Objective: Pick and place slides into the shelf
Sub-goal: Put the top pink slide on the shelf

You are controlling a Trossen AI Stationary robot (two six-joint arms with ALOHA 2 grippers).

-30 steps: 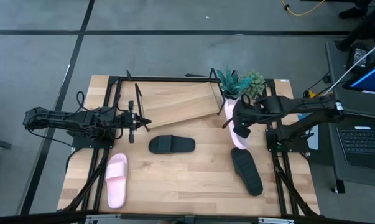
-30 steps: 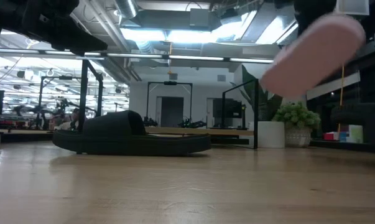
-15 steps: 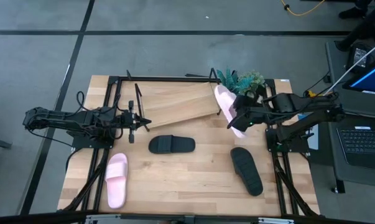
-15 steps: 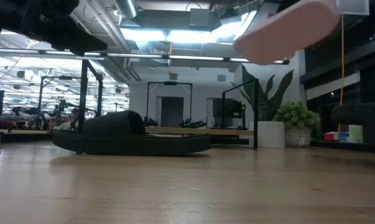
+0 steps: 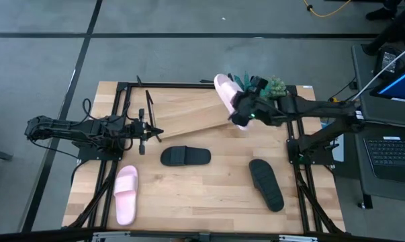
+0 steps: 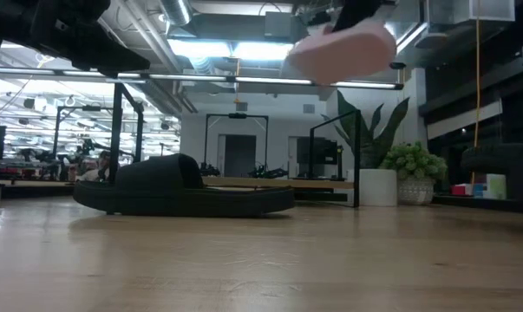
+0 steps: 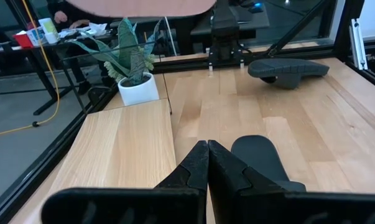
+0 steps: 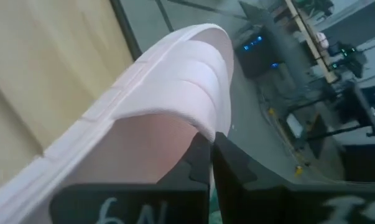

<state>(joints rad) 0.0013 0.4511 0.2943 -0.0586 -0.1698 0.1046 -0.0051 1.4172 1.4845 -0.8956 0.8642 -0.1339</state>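
My right gripper (image 5: 245,113) is shut on a light pink slide (image 5: 225,93), held in the air over the right end of the shelf (image 5: 189,111), a tilted wooden board in a black wire frame. The low view shows this slide (image 6: 343,48) high above the table. A second pink slide (image 5: 125,193) lies flat near the left front corner. One black slide (image 5: 185,156) lies in front of the shelf, another (image 5: 266,183) at the right. My left gripper (image 5: 155,132) is shut and waits by the shelf's left end, touching nothing. My right gripper pinches the pink slide's wide strap at its edge (image 8: 207,127) between the two fingers (image 8: 196,163). The slide is lifted clear of the table and the shelf, tilted, with its length running away from the fingers toward the far edge.
Two potted plants (image 5: 259,86) stand at the far right corner, right behind the held slide. The left wrist view shows the shelf board (image 7: 128,143), a plant (image 7: 134,62) and both black slides (image 7: 259,155) (image 7: 290,67). Bare tabletop lies between the slides.
My right gripper has risen and swung from the table's right side toward the far edge and left, over the shelf's right end. The pink slide went with it, lifted higher and turned with its free end toward the far left. My left arm kept still.
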